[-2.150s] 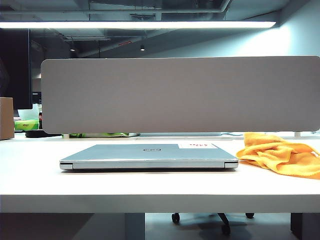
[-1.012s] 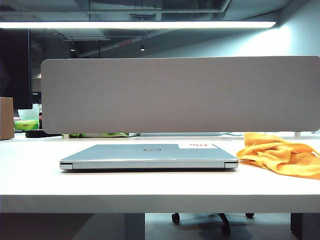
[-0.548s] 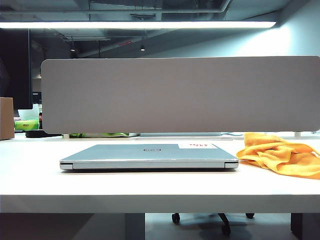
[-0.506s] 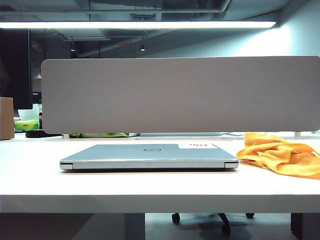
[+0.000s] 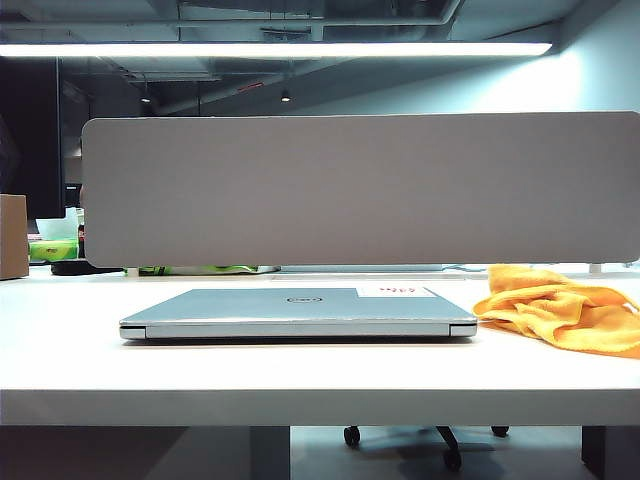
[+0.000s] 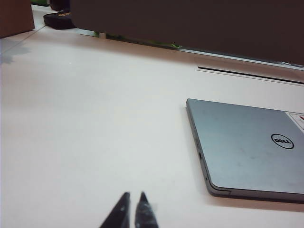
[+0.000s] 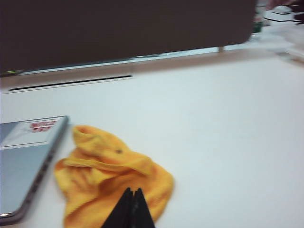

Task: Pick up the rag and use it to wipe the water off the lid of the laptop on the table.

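A: We see the laptop (image 5: 297,312) lying closed and flat on the white tabletop (image 5: 300,385), its long axis running side to side in the exterior view, parallel to the grey divider panel (image 5: 360,190) behind it.

B: We also see its lid (image 6: 251,142) facing up, with the dark oval logo (image 6: 282,141) and the white sticker (image 7: 37,127) with red marks.

A: The rag (image 7: 109,183) lies crumpled on the tabletop just beside the laptop's right end, apart from the lid.

B: We find the right end effector (image 7: 132,192) pressed together, empty, held back short of the rag.

A: The left end effector (image 6: 134,197) is pressed together too, held back in front of the table.

B: We note a brown box (image 5: 13,236) far left, clear of everything.
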